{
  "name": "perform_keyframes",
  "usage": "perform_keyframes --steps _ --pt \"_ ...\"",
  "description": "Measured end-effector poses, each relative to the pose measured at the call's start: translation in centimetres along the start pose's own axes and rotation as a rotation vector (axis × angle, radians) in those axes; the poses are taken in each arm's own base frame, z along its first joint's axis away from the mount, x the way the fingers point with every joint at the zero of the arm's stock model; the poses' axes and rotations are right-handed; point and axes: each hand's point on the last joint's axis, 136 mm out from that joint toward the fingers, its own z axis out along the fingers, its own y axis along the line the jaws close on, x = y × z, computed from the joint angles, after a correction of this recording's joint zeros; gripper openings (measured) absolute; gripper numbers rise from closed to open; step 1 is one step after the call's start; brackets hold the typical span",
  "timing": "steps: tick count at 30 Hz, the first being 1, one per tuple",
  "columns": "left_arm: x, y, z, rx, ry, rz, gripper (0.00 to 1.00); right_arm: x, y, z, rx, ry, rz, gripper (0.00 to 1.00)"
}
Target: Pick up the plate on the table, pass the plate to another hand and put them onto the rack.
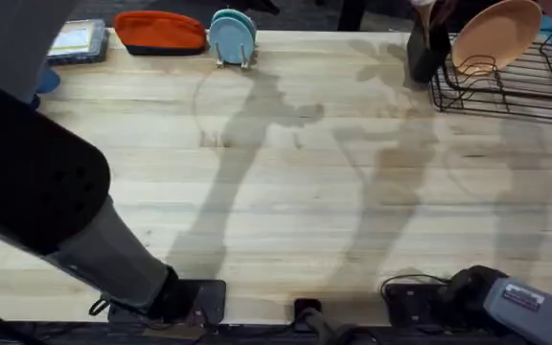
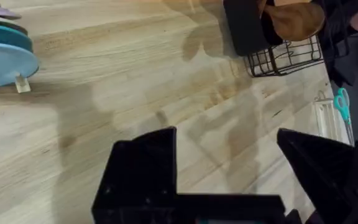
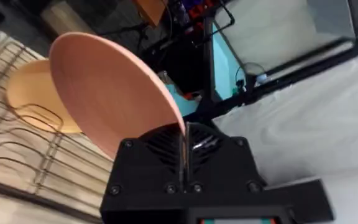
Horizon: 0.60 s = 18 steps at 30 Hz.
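Plate | pinched at its rim by your right gripper, above rack at 2 o'clock | stiff, light, slippery; keep the rim grip | left gripper apart, empty

The left arm rises from its base at about seven o'clock of the overhead view and looms large and dark close under the camera, toward nine o'clock. In its wrist view the left gripper stands with its jaws spread wide apart and nothing between them. The right gripper has its jaws pressed together on a thin edge, and the right arm's base sits at about five o'clock.
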Motion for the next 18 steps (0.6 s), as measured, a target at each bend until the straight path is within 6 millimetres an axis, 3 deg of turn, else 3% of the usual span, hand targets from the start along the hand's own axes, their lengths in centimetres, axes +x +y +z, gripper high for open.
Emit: perform_keyframes --steps 1,3,8,14,18 --pt "0.0 0.0 0.0 0.0 0.0 0.0 0.995 0.2 0.2 0.7 -0.006 -0.003 -0.022 0.031" --pt "-0.1 0.0 0.0 0.001 -0.003 0.002 0.995 2.1 1.9 4.2 -0.042 -0.006 -0.171 0.031" --pt "-0.2 -0.1 0.0 0.002 -0.008 0.005 0.995 3.2 4.0 5.9 -0.097 0.0 -0.323 0.031" --pt "-0.2 -0.1 0.0 0.002 -0.009 0.005 0.995 2.8 7.8 8.9 -0.155 -0.062 -0.559 0.031" --pt "-0.2 -0.1 0.0 0.002 -0.009 0.005 0.995 2.5 8.4 10.0 -0.141 -0.088 -0.604 0.03"
